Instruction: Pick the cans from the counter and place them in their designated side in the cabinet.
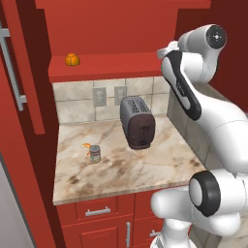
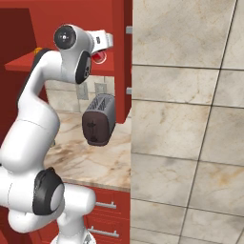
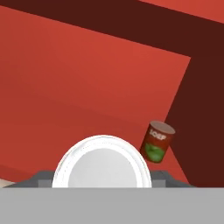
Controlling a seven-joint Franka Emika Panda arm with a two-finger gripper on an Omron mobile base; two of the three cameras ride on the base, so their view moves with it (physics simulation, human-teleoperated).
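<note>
My gripper [image 2: 98,53] is raised to the red cabinet shelf [image 1: 111,65] at its right end, shut on the red can [image 2: 99,59]. In the hand view the can's round white end [image 3: 103,159] sits low between the grey fingertips [image 3: 40,177]. The silver-grey can [image 1: 95,154] with a small colourful label stands upright on the marbled counter [image 1: 160,167], near its left side. The cabinet's tall red door [image 1: 29,72] hangs open at the left with its silver bar handle [image 1: 13,65].
A dark soup can [image 3: 157,141] with a green-and-red label stands on the shelf just ahead and right of my hand. An orange [image 1: 72,59] lies on the shelf's left part. A grey toaster [image 1: 138,122] stands mid-counter. A tiled wall [image 2: 190,124] rises at the right.
</note>
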